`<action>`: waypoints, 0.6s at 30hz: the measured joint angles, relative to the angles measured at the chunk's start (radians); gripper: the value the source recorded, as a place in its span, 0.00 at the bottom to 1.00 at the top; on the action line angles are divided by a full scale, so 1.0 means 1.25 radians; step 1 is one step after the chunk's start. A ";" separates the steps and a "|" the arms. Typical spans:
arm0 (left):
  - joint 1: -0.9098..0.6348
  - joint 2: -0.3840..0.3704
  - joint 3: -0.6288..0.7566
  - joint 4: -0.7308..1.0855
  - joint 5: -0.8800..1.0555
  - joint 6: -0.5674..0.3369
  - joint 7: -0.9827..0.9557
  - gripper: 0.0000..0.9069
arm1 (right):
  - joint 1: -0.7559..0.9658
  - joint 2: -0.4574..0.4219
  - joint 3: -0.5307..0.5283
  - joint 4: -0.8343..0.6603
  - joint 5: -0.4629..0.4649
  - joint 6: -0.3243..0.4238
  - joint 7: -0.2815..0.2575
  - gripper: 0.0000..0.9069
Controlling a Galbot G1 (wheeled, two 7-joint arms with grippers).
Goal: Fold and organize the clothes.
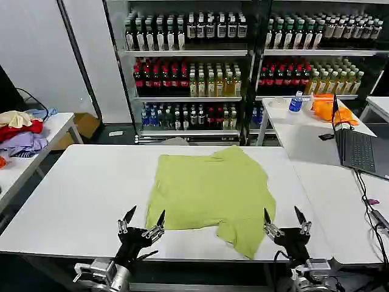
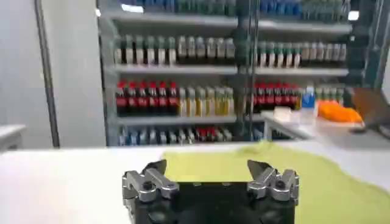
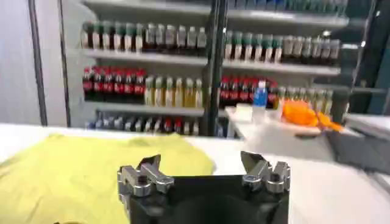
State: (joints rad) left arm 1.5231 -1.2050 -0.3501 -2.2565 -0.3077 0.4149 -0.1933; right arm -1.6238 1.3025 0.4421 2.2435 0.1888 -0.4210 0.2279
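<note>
I'm holding both released pincers at frame bottom: left pincer (image 1: 144, 220) flanking the T-shirt (image 1: 209, 191), right pincer (image 1: 284, 220) nearer its trailing sleeve.

T-shirt (image 1: 209, 191) mid-table (image 1: 73, 201) | left tool (image 1: 141, 220), right tool (image 1: 284, 220) before it

Both arms end in black gripper bodies with silver metal knuckles, visible screws and dark pointed fingers (image 1: 129, 215).

- Head view looks forward and down over the white table (image 1: 73, 201) toward the drink shelves (image 1: 188, 67).
- 2 wrist views sit low, close behind their fingers, facing those shelves (image 2: 183, 67) (image 3: 152, 61).
</note>
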 measured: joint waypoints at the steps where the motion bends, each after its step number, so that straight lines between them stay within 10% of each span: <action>1: -0.007 0.006 0.002 0.006 -0.006 0.011 -0.007 1.00 | -0.001 0.001 -0.008 -0.003 0.000 -0.008 0.004 1.00; 18: -0.123 0.051 0.061 0.136 -0.058 0.105 -0.057 1.00 | -0.004 0.020 -0.090 -0.057 -0.022 -0.080 0.035 1.00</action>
State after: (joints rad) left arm 1.3690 -1.1407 -0.2741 -2.0866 -0.3804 0.5455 -0.2645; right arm -1.6293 1.3269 0.3297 2.1728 0.1616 -0.5208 0.2720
